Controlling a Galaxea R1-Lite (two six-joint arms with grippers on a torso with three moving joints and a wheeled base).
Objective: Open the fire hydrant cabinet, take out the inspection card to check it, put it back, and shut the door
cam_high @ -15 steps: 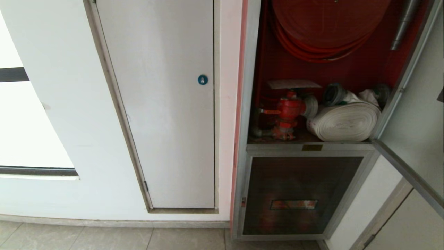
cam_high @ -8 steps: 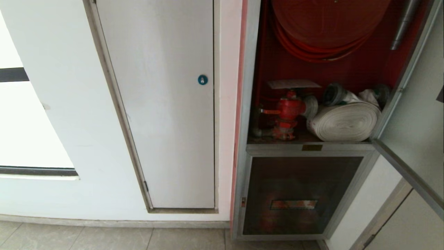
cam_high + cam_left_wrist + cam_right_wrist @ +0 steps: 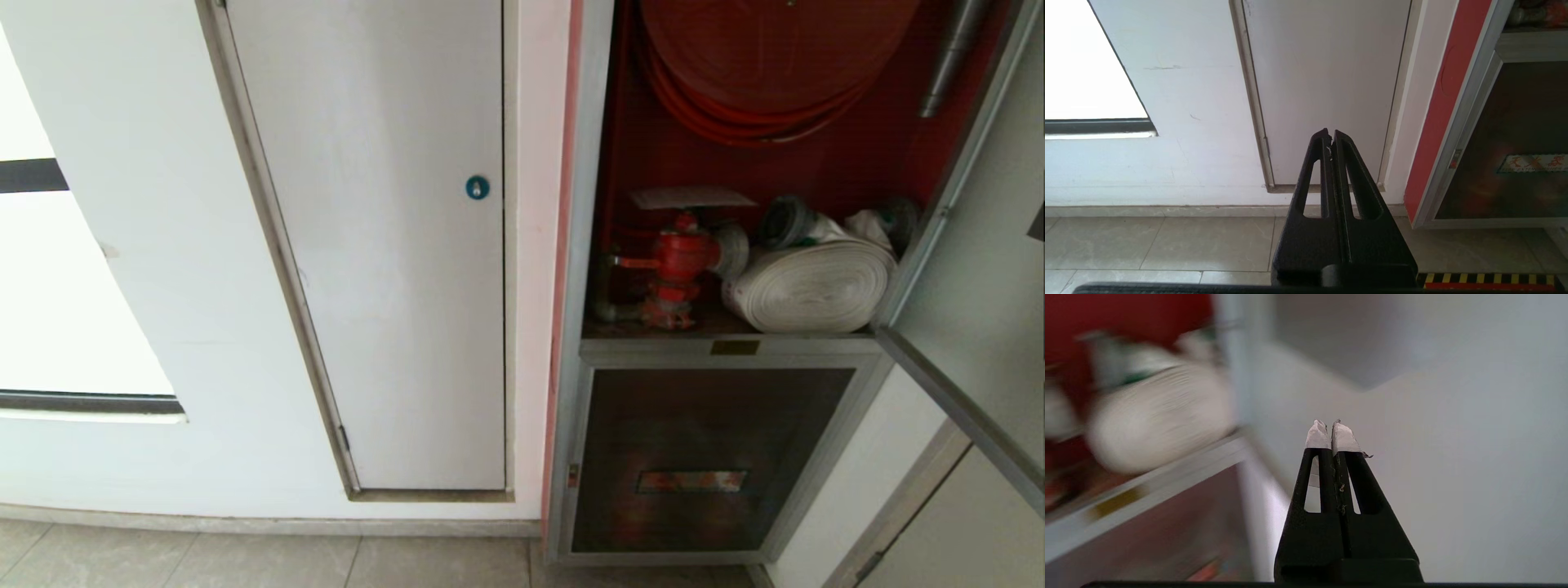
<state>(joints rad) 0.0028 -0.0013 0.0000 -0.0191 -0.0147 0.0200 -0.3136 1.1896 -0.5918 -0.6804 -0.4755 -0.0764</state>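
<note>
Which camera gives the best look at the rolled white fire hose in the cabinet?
The head view: the rolled white hose lies sharp and whole on the cabinet shelf beside the red valve. The right wrist view shows it only blurred; the left wrist view does not show it.

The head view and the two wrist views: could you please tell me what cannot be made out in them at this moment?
- Red hose reel: its top is cut off by the head view's edge.
- Open door: mostly beyond that view's right edge; latch and sticker unseen.
- Sheet above the red valve: seen edge-on, print unreadable.
- Rolled white hose: blurred in the right wrist view.
- Right gripper: outside the head view.
</note>
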